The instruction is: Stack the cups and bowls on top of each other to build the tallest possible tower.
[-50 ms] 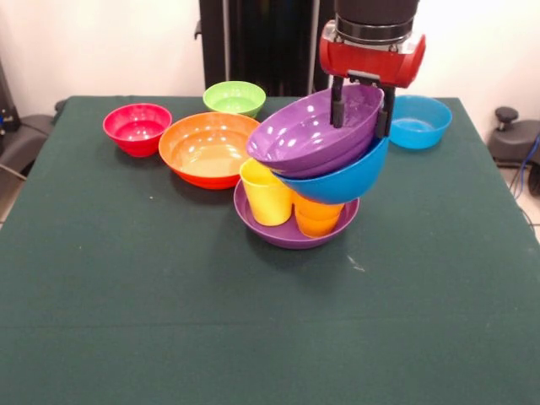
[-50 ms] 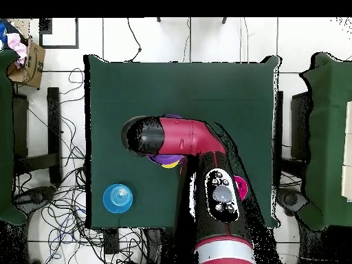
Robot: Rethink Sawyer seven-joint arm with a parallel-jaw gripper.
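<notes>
Tower [image 1: 314, 173] is standing mid-table: a purple base bowl [image 1: 291, 234] holding a yellow cup [image 1: 267, 193] and an orange cup [image 1: 318, 218], a blue bowl [image 1: 337, 180] resting on the cups, and a second purple bowl [image 1: 314, 128] nested in it on top. Both upper bowls are tilting, high toward the gripper [image 1: 363, 108] side and low over the yellow cup.

You are working the rim of that top bowl: one finger is sitting inside it, the other outside, so the jaws are straddling the rim wide open and are not pinching it. I judge you are placing it rather than lifting.

Before leaving, be levelling the bowl, easing it down until it is seating evenly in the blue one. Be rising slowly straight up, since any sideways drag risks tipping the stack off the cups.

Spare pieces are waiting behind: orange bowl [image 1: 209, 148], red bowl [image 1: 137, 127], green bowl [image 1: 234, 98], and small blue bowl [image 1: 419, 121], which from overhead [image 2: 118, 198] is lying at the table's corner, while the arm [image 2: 192, 148] is hiding the tower.
</notes>
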